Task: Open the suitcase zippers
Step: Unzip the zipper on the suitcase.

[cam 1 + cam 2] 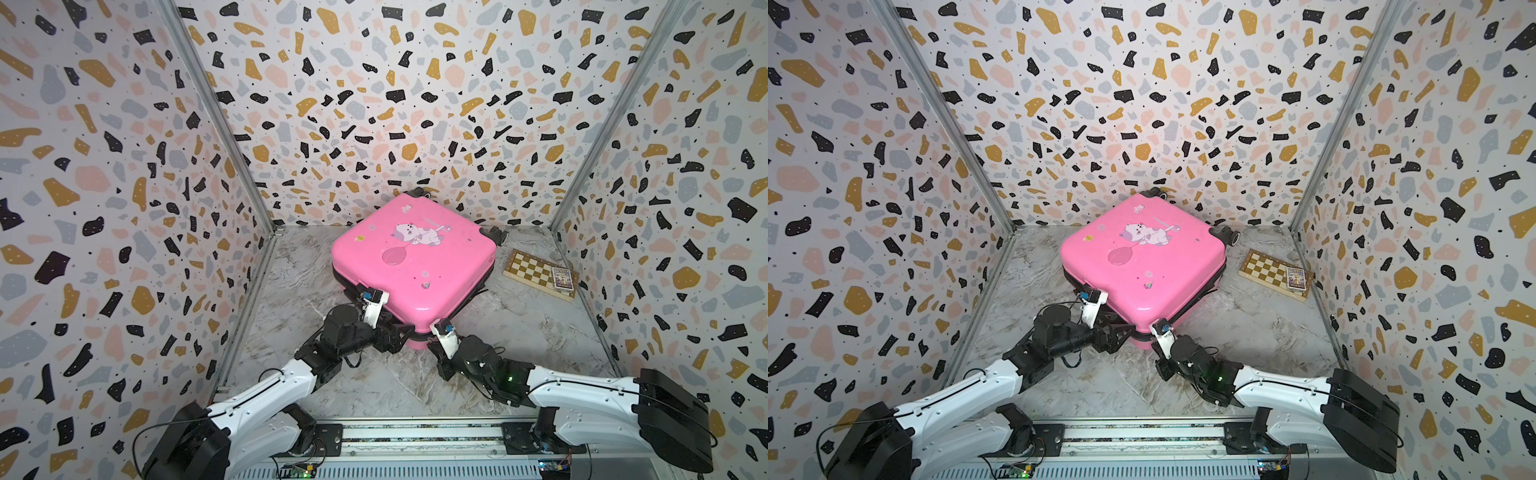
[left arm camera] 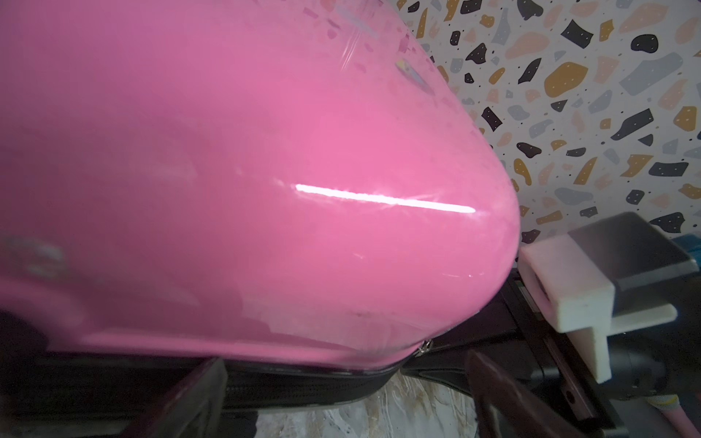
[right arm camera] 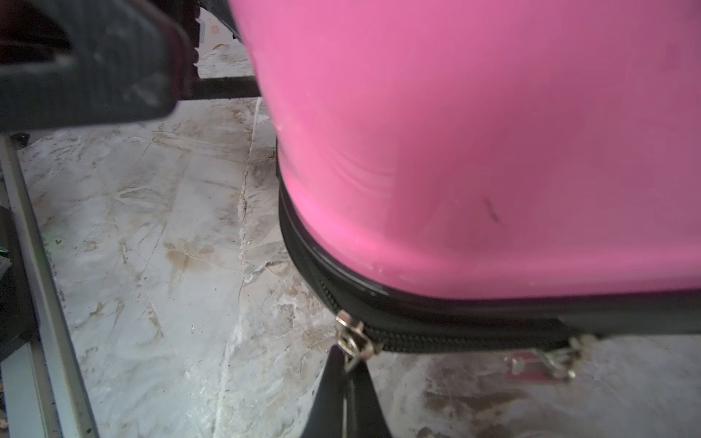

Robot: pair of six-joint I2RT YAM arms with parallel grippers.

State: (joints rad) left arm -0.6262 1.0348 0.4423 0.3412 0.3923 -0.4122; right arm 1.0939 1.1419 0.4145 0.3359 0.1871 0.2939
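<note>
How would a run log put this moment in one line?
left end effector: open, at suitcase near corner | right end effector: shut on zipper pull

Suitcase [image 1: 415,266] occupies bench [image 1: 395,386] centre; bare bench lies left and nearside; chessboard [image 1: 528,270] obstructs far right.

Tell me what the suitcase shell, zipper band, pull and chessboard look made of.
The shell looks like hard plastic: glossy pink with a sharp light streak. The zipper band seems black woven fabric, matte, with fine coil teeth. The pull is silvery, shiny, likely metal. The chessboard looks like wood, tan and pale squares, low sheen.
</note>
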